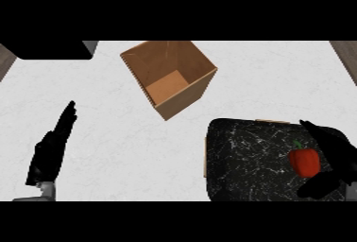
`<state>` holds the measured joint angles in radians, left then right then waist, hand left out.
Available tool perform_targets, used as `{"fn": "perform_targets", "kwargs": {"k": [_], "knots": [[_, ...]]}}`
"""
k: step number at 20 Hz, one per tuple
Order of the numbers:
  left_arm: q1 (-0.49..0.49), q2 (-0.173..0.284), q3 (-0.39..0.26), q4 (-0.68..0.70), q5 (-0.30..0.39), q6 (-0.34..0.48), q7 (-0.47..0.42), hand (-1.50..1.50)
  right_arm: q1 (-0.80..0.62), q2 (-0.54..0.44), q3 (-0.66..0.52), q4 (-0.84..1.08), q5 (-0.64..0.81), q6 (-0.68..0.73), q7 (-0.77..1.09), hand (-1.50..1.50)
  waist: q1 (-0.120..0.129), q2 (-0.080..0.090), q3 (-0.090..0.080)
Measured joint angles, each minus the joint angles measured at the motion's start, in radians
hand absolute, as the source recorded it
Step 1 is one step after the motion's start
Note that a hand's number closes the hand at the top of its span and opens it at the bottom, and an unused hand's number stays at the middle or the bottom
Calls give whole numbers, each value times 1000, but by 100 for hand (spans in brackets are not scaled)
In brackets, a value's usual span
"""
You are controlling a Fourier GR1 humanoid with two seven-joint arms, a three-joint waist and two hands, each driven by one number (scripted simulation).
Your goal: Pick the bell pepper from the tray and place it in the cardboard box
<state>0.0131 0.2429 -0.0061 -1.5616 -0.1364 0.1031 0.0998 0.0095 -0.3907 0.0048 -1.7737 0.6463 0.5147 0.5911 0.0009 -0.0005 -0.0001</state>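
Note:
A red bell pepper (304, 161) with a green stem lies on the right part of a black marbled tray (244, 156) at the lower right. My right hand (337, 156) sits around the pepper's right side, fingers stretched above it and thumb below it, open and not closed on it. The open cardboard box (169, 75) stands at the top centre, its inside showing nothing in it. My left hand (52, 149) rests open at the lower left, fingers pointing up, far from both the tray and the box.
A dark object (52, 49) sits at the counter's top left corner. White counter (118, 142) stretches between the left hand, the box and the tray. Wooden edges show at the far top corners.

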Motion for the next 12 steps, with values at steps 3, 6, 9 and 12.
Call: {"fn": "perform_targets", "kwargs": {"k": [3,6,9,12], "knots": [[-6,4,27,11,6,-25,-4,0,6,12,2,21,26,6,-22,-150,0,0,0],[-16,-10,29,17,-10,-28,0,0,16,11,-10,36,42,17,-48,-150,-1,0,0],[4,-15,32,-18,-21,-36,9,0,24,39,-12,31,43,26,-46,150,-1,0,0],[24,-28,35,-19,-28,-41,-3,0,6,39,-6,60,90,-11,-86,150,-1,-2,-3]]}}
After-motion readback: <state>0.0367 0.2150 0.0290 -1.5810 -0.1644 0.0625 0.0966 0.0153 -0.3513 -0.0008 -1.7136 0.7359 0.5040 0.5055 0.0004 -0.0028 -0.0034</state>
